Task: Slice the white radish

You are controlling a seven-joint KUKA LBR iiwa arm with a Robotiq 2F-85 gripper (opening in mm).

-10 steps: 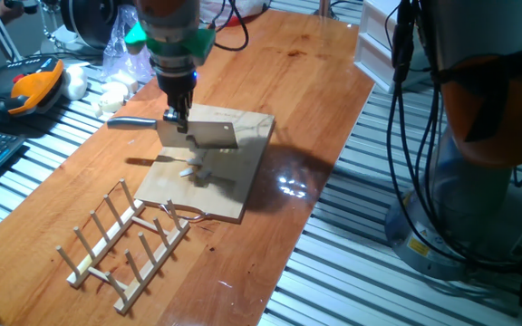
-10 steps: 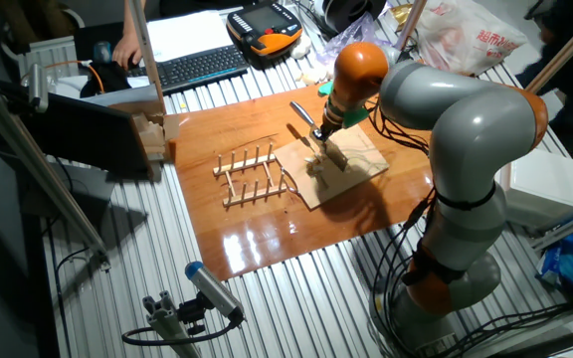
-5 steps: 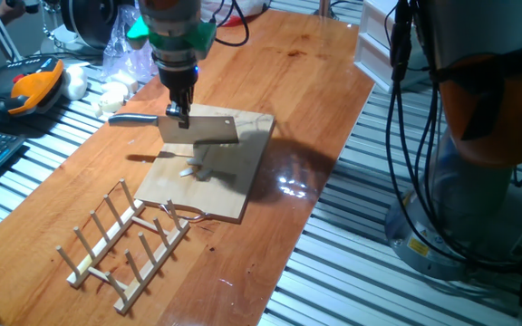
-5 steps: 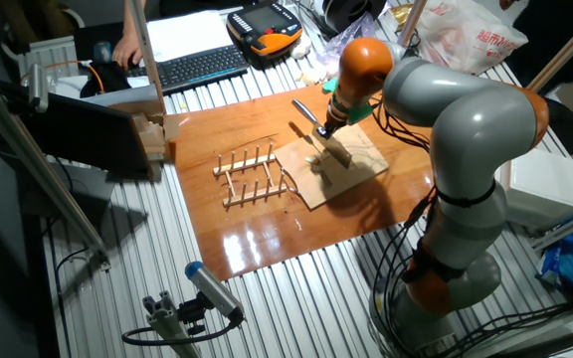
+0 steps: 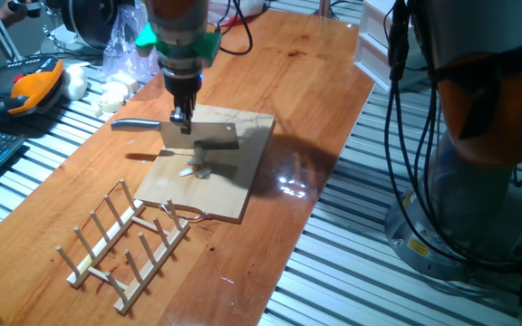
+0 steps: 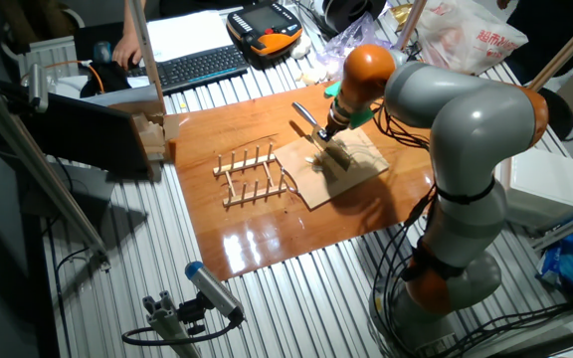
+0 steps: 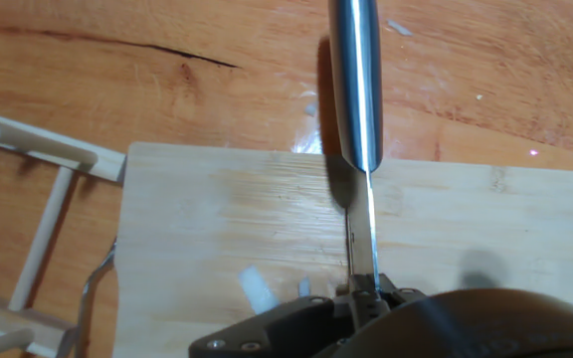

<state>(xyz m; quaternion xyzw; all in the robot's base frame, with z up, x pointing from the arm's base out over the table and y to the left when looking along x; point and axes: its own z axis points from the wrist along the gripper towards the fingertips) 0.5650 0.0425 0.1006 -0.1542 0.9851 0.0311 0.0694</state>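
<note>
My gripper (image 5: 181,116) is shut on a steel cleaver (image 5: 201,136) and holds it blade down, a little above the wooden board (image 5: 243,181), handle (image 5: 134,125) pointing left. Small white radish bits (image 5: 191,169) lie on the board just below and in front of the blade. In the hand view the gripper (image 7: 366,294) clamps the blade's spine, the round steel handle (image 7: 354,80) runs away from me, and two little white radish bits (image 7: 257,290) lie left of the blade on the board (image 7: 207,219). The other fixed view shows the gripper (image 6: 328,134) over the board (image 6: 356,171).
A wooden dish rack (image 5: 125,240) stands on the table at the board's near left; it also shows in the hand view (image 7: 38,229). A bent wire (image 5: 184,215) lies at the board's near edge. Bigger white lumps (image 5: 111,95), a plastic bag and an orange pendant (image 5: 30,86) sit far left.
The cleaver rose a little off the board, then came down again slightly further right. The radish bits have stayed in place.
</note>
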